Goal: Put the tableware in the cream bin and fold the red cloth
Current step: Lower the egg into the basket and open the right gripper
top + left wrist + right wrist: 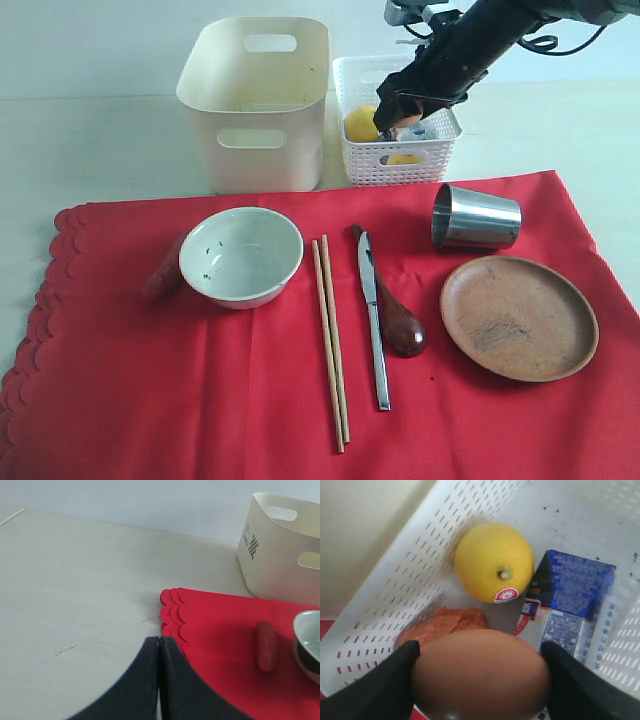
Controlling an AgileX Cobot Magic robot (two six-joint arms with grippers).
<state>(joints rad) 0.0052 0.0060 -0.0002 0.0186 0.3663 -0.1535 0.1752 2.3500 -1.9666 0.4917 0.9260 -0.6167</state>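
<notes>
On the red cloth lie the pale green-white bowl, two chopsticks, the steel knife, the dark wooden spoon, the steel cup on its side and the brown wooden plate. The cream bin stands behind the cloth. My right gripper hangs over the white lattice basket, shut on a brown egg. My left gripper is shut and empty above the table beside the cloth's scalloped edge; the exterior view does not show it.
The lattice basket holds a lemon, a blue-white milk carton and an orange food piece. A red-brown sausage lies on the cloth beside the bowl. Bare table lies left of the cloth.
</notes>
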